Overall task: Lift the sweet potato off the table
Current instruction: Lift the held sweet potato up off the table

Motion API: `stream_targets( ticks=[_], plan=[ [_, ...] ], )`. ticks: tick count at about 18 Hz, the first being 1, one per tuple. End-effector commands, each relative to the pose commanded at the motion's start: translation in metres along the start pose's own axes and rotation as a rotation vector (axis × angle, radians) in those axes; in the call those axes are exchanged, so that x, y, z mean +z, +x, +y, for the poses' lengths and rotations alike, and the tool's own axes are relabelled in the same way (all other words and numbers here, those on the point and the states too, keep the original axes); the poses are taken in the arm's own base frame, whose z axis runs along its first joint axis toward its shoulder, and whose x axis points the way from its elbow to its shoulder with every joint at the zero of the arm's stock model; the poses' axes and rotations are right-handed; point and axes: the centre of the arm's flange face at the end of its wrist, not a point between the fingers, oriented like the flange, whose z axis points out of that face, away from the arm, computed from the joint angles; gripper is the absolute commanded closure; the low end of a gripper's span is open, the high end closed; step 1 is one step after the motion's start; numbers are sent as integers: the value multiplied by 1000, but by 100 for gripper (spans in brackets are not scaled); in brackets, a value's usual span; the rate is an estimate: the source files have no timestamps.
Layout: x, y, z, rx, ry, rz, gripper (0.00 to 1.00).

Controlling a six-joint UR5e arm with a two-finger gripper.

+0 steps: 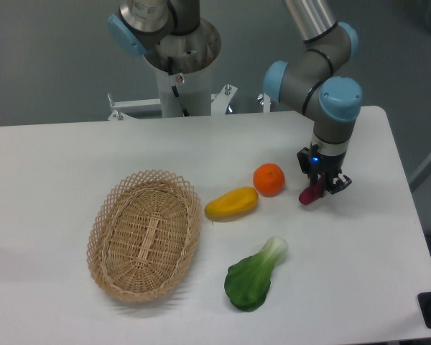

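Observation:
The sweet potato (309,195) is a small dark magenta tuber at the right of the white table (72,151), just right of the orange. My gripper (322,184) points down over it with the fingers (336,183) closed around its upper end. Only the lower left end of the tuber sticks out below the fingers. It sits at or just above the tabletop; I cannot tell whether it still touches.
A round orange (269,179) lies close to the left of the gripper. A yellow mango (231,203) lies further left, a green bok choy (255,277) in front, and an empty wicker basket (145,234) at the left. The table's right edge is near.

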Motion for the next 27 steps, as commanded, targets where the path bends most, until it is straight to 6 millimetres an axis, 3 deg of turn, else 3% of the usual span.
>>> stream_targets(
  ticks=[6,9,11,16,20,27],
  plan=[
    [-58,-35,-57,-156,152,-115,86],
    [-88,-29,-93,-188,236,-135,86],
    [-112,-30,-107,-241,287,-154,86],
    [-135,-32,-139,-341,332,-163,86],
    [-152,-31,-149,-356,349,-181,86],
    [-158,-31,-151,-342,341,-180,86]
  ],
)
